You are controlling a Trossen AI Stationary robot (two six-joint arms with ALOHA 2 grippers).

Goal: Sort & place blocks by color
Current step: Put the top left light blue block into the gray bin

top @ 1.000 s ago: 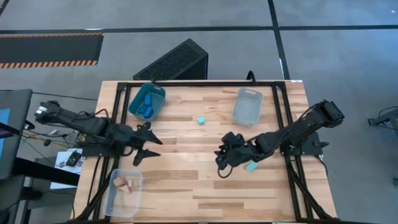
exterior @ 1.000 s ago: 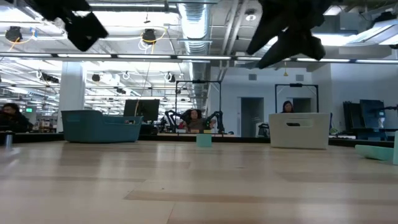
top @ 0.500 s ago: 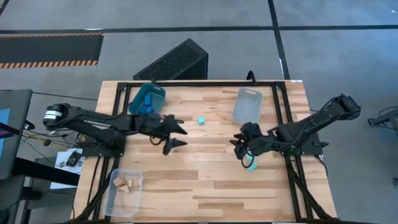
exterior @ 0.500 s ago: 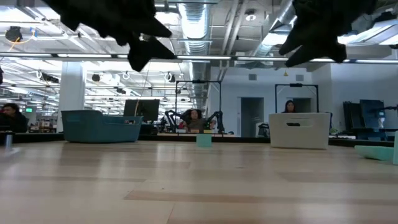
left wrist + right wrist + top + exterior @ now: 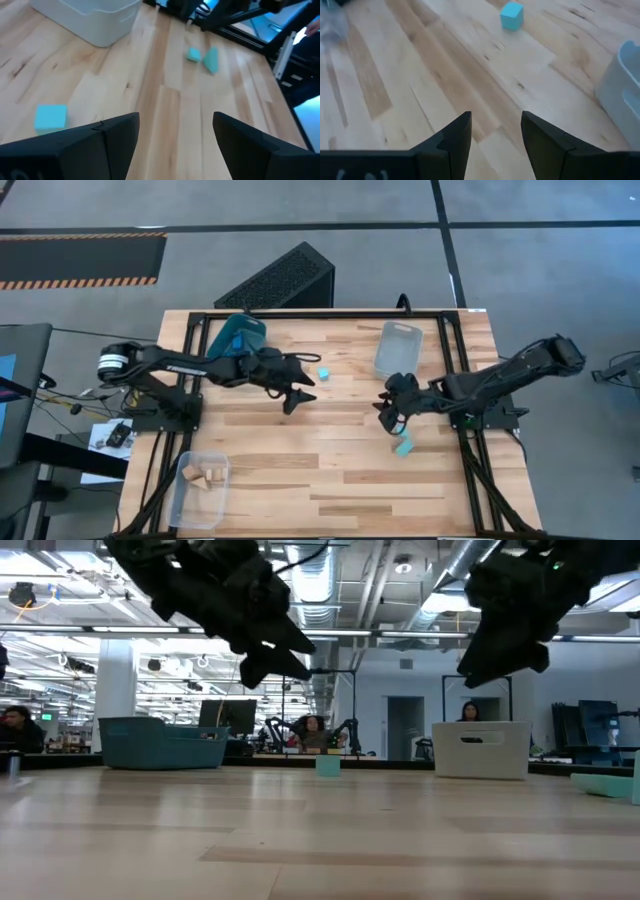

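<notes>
Wrist views — left gripper (image 5: 175, 145) apart, empty | right gripper (image 5: 496, 140) apart, empty

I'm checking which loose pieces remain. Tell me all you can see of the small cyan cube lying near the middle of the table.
The cyan cube is a small, plain, light turquoise block with flat matte faces, resting flat on the bare wooden table. Nothing touches it. It lies between the teal bin and the clear bin, just ahead of the open left gripper.
</notes>
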